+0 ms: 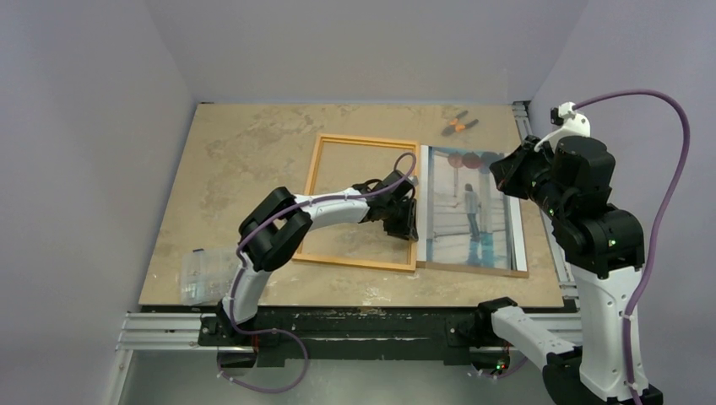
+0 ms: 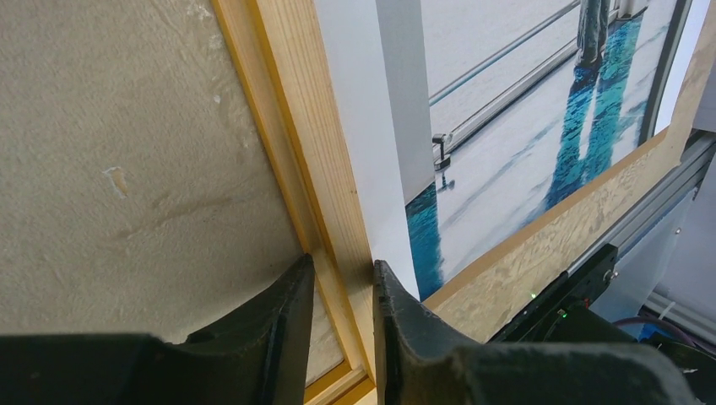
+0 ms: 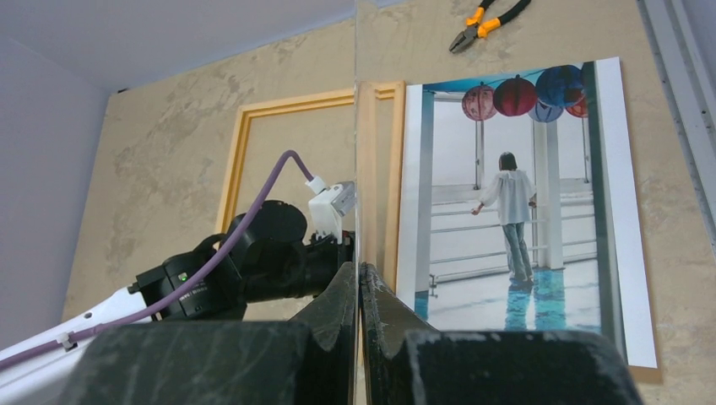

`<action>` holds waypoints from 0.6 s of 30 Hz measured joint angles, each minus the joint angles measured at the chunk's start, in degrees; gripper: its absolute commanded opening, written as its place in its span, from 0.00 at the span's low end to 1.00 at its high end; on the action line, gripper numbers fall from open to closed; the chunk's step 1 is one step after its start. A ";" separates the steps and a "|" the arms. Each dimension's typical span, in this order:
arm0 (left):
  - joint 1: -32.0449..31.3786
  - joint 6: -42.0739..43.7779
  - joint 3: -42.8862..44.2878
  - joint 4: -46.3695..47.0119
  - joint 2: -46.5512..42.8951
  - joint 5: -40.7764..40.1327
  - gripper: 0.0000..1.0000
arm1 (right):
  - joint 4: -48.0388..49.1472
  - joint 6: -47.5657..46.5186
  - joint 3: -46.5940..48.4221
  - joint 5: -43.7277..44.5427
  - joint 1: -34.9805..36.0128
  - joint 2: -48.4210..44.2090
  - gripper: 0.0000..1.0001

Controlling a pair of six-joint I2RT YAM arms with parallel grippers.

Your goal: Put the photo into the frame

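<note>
The frame (image 1: 367,140) lies flat mid-table, its pale wood reverse up (image 2: 321,152). My left gripper (image 1: 407,221) straddles the frame's right rail near the front corner, and its fingers (image 2: 342,266) press both sides of the wood. Just to the right, the photo (image 1: 469,211) lies face up on the brown backing board (image 1: 473,270), touching that rail (image 2: 507,143). My right gripper (image 1: 504,173) hovers above the photo's far right. It is shut (image 3: 360,268) on a thin clear pane (image 3: 355,126), seen edge-on as a vertical line.
Orange-handled pliers (image 1: 460,125) lie at the far right of the table. A clear plastic box (image 1: 198,274) sits at the front left corner. A metal rail (image 1: 528,126) runs along the right table edge, close to the backing board.
</note>
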 measured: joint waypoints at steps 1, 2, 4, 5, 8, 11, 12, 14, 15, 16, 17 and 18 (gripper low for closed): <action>-0.11 -0.35 0.00 0.17 0.02 0.02 0.00 | 0.00 0.00 0.00 -0.02 0.00 0.00 0.00; -0.22 -0.87 0.00 0.33 0.07 0.00 0.00 | 0.00 0.00 0.00 -0.02 0.00 0.00 0.00; -0.42 -2.19 0.00 0.72 0.15 -0.07 0.00 | 0.00 0.00 0.00 -0.02 0.00 -0.02 0.00; -0.52 -2.89 0.00 0.94 0.22 -0.07 0.00 | 0.00 0.00 -0.02 -0.02 0.00 -0.02 0.00; -0.85 -5.46 -0.26 2.29 0.39 -0.15 0.00 | 0.00 0.00 -0.07 -0.02 0.00 0.00 0.00; -1.29 -8.33 -0.92 4.20 0.42 -0.39 0.00 | 0.07 0.00 -0.35 -0.07 0.00 -0.02 0.00; -1.46 -9.11 -1.05 4.63 0.42 -0.57 0.00 | 0.04 0.00 -0.55 -0.09 0.00 -0.02 0.00; -1.84 -10.56 -1.14 5.22 0.42 -0.98 0.00 | 0.07 0.00 -0.90 -0.15 0.00 -0.02 0.00; -2.01 -11.28 -1.16 5.53 0.42 -1.16 0.00 | 0.04 0.00 -1.05 -0.17 0.00 0.00 0.00; -2.19 -11.74 -1.16 5.75 0.42 -1.20 0.05 | 0.04 0.00 -1.20 -0.20 0.00 0.02 0.00; -2.32 -12.37 -1.29 6.64 0.42 -0.96 0.12 | 0.07 0.00 -1.31 -0.17 0.00 0.00 0.00; -2.54 -13.14 -1.66 8.61 0.42 -0.81 0.21 | 0.04 0.00 -1.38 -0.20 0.00 0.00 0.00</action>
